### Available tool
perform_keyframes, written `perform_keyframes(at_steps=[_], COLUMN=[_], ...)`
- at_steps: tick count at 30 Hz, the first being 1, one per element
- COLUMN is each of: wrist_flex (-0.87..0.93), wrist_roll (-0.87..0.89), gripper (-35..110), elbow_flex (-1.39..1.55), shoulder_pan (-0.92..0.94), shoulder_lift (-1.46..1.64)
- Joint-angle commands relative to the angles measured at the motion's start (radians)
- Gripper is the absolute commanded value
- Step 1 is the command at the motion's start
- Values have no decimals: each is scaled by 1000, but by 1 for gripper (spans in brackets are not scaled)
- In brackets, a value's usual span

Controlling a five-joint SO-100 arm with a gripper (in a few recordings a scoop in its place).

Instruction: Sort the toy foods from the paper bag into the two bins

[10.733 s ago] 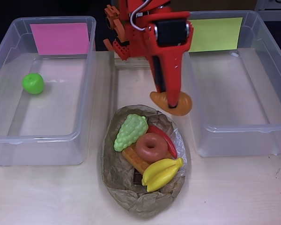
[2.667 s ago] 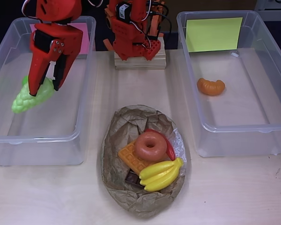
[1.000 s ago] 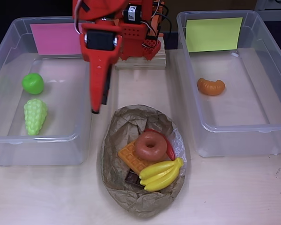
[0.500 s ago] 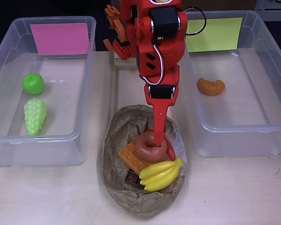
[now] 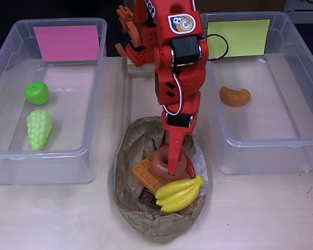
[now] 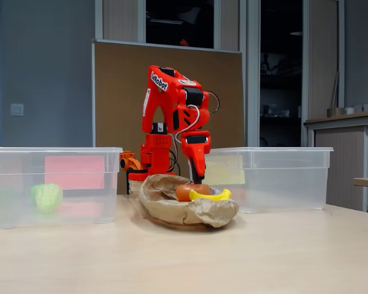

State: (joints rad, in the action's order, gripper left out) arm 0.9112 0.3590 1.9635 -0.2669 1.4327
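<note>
The arm [image 5: 175,62] is bright orange-red plastic throughout, built of blocky segments with black motor housings set into them. A round cartoon sticker sits on a white patch on its upper face, and black lettering runs along the shoulder in the fixed view. Thin black and white cables loop beside the joints. Small dark screws dot the segment above the long, tapering gripper [image 5: 173,165].

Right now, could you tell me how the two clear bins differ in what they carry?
The pink-card bin holds two green toys, an apple and grapes; the yellow-green-card bin holds one orange croissant. The pink-card bin sits left in the overhead view, the other right. Both are clear rectangular tubs.
</note>
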Motion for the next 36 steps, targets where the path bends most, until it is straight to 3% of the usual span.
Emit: perform_keyframes(at_steps=[1,16,36], wrist_flex=[-18,41,261], wrist_roll=[-15,-126,-236], gripper=[55,47,49], elbow_flex=[-29,-153,-262], shoulder_pan=[14,64,127], shoulder_lift=[-15,-95,-98])
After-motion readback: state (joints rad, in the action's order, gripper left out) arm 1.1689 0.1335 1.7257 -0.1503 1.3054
